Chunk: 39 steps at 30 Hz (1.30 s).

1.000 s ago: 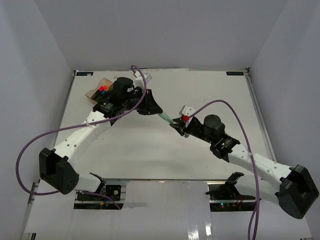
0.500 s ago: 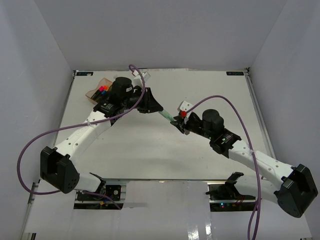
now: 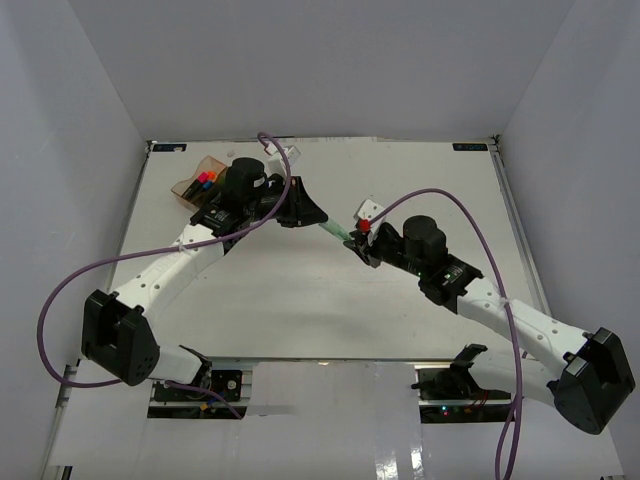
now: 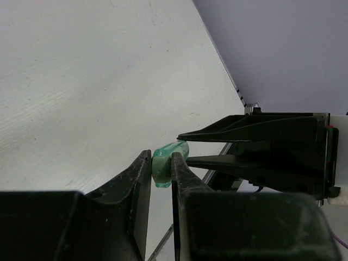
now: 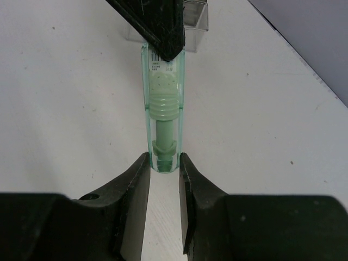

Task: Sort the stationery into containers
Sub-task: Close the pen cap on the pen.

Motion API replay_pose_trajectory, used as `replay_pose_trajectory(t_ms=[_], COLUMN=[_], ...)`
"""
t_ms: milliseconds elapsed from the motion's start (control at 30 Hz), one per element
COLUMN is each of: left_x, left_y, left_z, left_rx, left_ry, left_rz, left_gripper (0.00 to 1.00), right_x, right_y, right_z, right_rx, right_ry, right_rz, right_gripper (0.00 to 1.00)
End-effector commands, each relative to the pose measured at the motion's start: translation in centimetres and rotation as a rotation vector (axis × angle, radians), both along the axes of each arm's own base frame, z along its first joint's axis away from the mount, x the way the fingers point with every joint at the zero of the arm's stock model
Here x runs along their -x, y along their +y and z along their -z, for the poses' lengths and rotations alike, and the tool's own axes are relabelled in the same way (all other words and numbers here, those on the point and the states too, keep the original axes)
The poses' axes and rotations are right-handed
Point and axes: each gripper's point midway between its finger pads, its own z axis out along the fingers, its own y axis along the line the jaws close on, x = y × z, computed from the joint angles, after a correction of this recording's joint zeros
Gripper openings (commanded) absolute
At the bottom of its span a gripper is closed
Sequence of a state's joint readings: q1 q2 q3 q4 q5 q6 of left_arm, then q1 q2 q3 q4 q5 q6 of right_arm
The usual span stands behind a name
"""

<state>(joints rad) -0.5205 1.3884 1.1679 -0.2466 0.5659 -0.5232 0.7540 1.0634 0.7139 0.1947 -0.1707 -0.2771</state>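
Observation:
A mint-green marker (image 3: 333, 235) hangs above the table's middle, held at both ends. My left gripper (image 3: 319, 226) is shut on its cap end (image 4: 165, 159), pinching it between both fingertips. My right gripper (image 3: 352, 246) is shut on the other end (image 5: 163, 159), with the see-through barrel (image 5: 163, 103) running away from it to the left gripper's finger (image 5: 157, 27). In the left wrist view the right gripper's fingers (image 4: 244, 130) point in from the right. The amber container (image 3: 197, 182) at the far left holds several coloured markers.
A small clear container (image 3: 370, 210) shows beyond the marker (image 5: 196, 19) in the right wrist view. Purple cables loop over both arms. The table's right edge rail (image 3: 520, 240) runs along the wall.
My right arm has shifted slightly toward the far side with its wrist turning a little. The marker stays held between both grippers in nearly the same place.

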Motion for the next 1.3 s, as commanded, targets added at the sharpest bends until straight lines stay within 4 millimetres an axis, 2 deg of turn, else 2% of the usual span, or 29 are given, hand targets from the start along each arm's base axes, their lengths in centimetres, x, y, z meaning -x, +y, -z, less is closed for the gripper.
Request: replay_pose_trajectory(t_ms=[0, 133, 267, 333, 367, 400, 500, 567, 667, 767, 867, 900, 933, 967, 1000, 1033, 1100, 1167, 1267], left_x=[6.3, 6.5, 6.4, 6.2, 6.1, 6.0, 5.8, 5.8, 5.6, 4.8, 3.2, 2.7, 1.7, 1.2, 0.2, -0.6, -2.0, -3.0, -4.9], left_y=[-1.7, -1.7, -1.8, -1.9, -1.9, -1.9, -2.0, -2.0, -2.0, -1.8, -1.1, -0.9, -0.4, -0.1, 0.5, 1.0, 2.0, 2.8, 5.4], left_z=[5.0, 5.3, 4.9, 4.5, 4.2, 4.0, 3.3, 3.0, 2.1, 0.9, -0.5, -0.9, -2.1, -2.5, -2.8, -3.7, -4.1, -4.2, -3.0], left_rx=[-0.047, -0.051, -0.046, -0.044, -0.040, -0.038, -0.033, -0.030, -0.023, -0.022, -0.036, -0.045, -0.044, -0.056, -0.080, -0.087, -0.119, -0.147, -0.227], left_ry=[0.257, 0.263, 0.248, 0.237, 0.223, 0.215, 0.185, 0.171, 0.140, 0.097, 0.041, 0.018, -0.016, -0.028, -0.060, -0.087, -0.129, -0.158, -0.184], left_rz=[0.193, 0.198, 0.200, 0.201, 0.201, 0.201, 0.203, 0.207, 0.209, 0.180, 0.119, 0.101, 0.071, 0.053, 0.010, -0.022, -0.088, -0.145, -0.279], left_gripper=[0.23, 0.23, 0.24, 0.25, 0.22, 0.14, 0.00, 0.00, 0.00, 0.00, 0.00, 0.00, 0.00, 0.00, 0.00, 0.00, 0.00, 0.00, 0.00], right_x=[0.7, 0.8, 1.0, 1.0, 1.1, 1.1, 1.3, 1.4, 1.5, 1.7, 1.8, 2.0, 2.1, 2.1, 2.2, 2.4, 2.7, 3.3, 3.8], right_y=[0.8, 1.0, 1.2, 1.3, 1.3, 1.3, 1.2, 1.2, 1.1, 1.2, 1.2, 1.2, 1.0, 1.0, 0.7, 0.5, 0.0, -0.6, -1.6], right_z=[-20.0, -20.9, -20.7, -19.9, -19.3, -19.0, -17.2, -15.7, -14.3, -12.5, -10.1, -8.7, -8.0, -7.2, -5.5, -5.0, -3.5, -1.9, -0.5], right_rx=[-0.408, -0.417, -0.410, -0.395, -0.388, -0.386, -0.366, -0.348, -0.329, -0.305, -0.273, -0.250, -0.242, -0.229, -0.201, -0.194, -0.170, -0.145, -0.133], right_ry=[-0.461, -0.473, -0.469, -0.451, -0.439, -0.432, -0.397, -0.372, -0.348, -0.313, -0.265, -0.237, -0.221, -0.204, -0.171, -0.160, -0.130, -0.095, -0.047], right_rz=[-0.044, -0.061, -0.074, -0.079, -0.082, -0.084, -0.086, -0.086, -0.088, -0.096, -0.102, -0.104, -0.102, -0.102, -0.095, -0.092, -0.083, -0.074, -0.044], right_gripper=[0.08, 0.08, 0.08, 0.08, 0.08, 0.09, 0.12, 0.14, 0.21, 0.35, 0.70, 0.75, 0.80, 0.84, 0.90, 0.93, 0.98, 0.94, 0.90])
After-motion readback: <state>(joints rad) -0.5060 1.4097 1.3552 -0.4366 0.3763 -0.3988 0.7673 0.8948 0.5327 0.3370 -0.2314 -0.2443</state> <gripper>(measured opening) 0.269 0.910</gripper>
